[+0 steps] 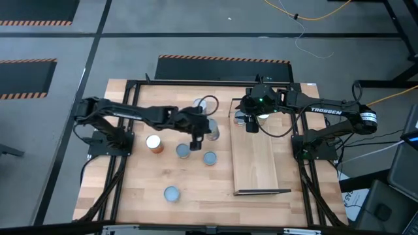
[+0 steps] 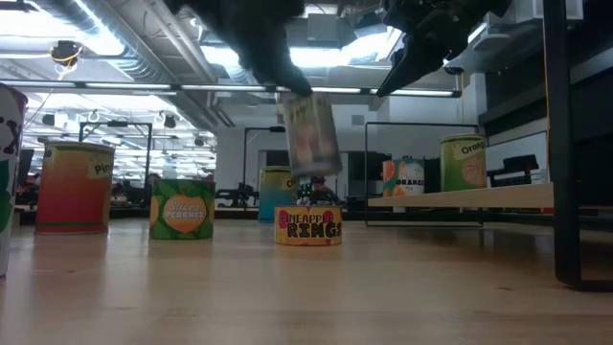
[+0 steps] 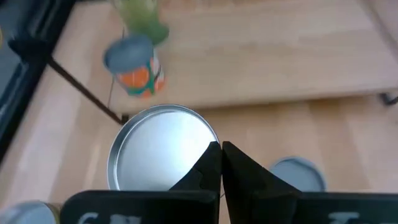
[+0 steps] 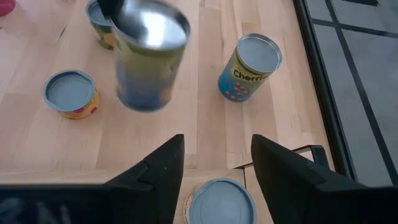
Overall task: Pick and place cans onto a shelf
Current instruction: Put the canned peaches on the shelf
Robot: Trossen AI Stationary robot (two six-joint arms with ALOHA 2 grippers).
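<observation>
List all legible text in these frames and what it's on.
"TROSSEN": right arm, high view.
"PINEAPPLE RINGS", first word partly hidden: short yellow can, low view.
"ORANGE": can on the shelf, low view.
"Orang", cut off: green can on the shelf.
"Cherr", cut off: blue-and-yellow can, right wrist view.
"PEACHES": short green can, low view.
"Pin", cut off: tall red-and-yellow can, low view.

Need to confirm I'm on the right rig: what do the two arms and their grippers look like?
Both arms are black, jointed. The right arm bears white TROSSEN lettering, with black cables looping beside it. The right gripper has flat, wedge-shaped black fingers. The left gripper has tapered black fingers.
</observation>
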